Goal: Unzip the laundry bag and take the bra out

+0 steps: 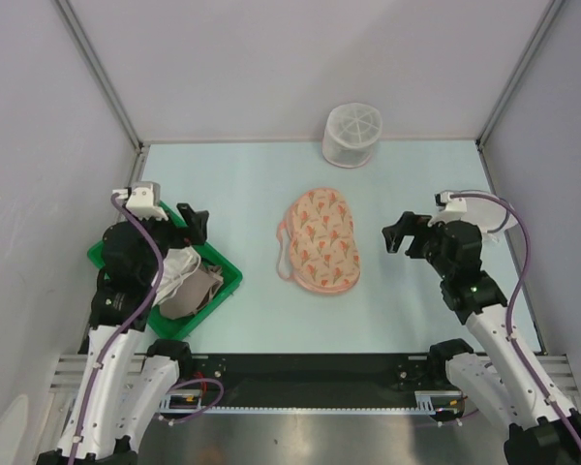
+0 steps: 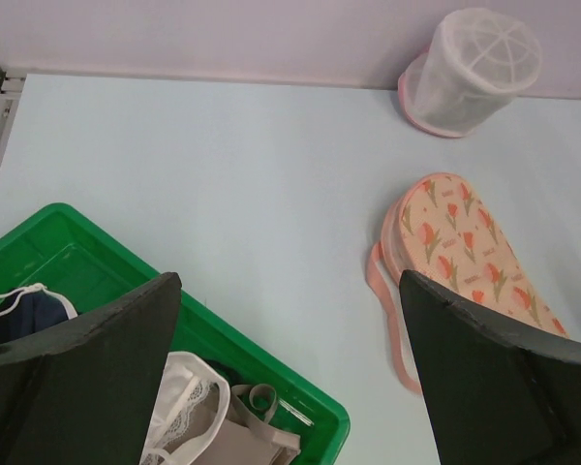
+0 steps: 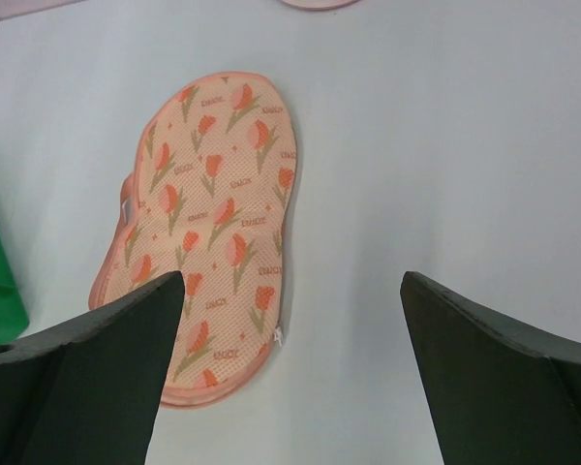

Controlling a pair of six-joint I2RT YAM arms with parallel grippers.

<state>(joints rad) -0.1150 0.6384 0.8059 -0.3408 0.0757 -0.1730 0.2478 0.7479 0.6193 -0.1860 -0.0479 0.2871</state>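
Observation:
The peach laundry bag (image 1: 320,240) with orange-red print lies flat mid-table; it also shows in the left wrist view (image 2: 465,242) and the right wrist view (image 3: 213,213). Its pink edging (image 2: 392,329) stands off its left side as a loose loop. A small white zip pull (image 3: 278,336) sits at its near right edge. The whitish bra (image 1: 179,263) with lace and thin straps (image 2: 189,387) lies in the green tray (image 1: 228,276). My left gripper (image 1: 196,225) is open and empty above the tray (image 2: 289,291). My right gripper (image 1: 395,234) is open and empty just right of the bag (image 3: 290,286).
The tray (image 2: 271,358) also holds a tan cloth (image 2: 242,436) and a dark navy cloth (image 2: 29,315). A white mesh cylinder (image 1: 351,134) stands at the back. A flat white mesh disc (image 1: 494,208) lies behind my right arm. Walls enclose the table.

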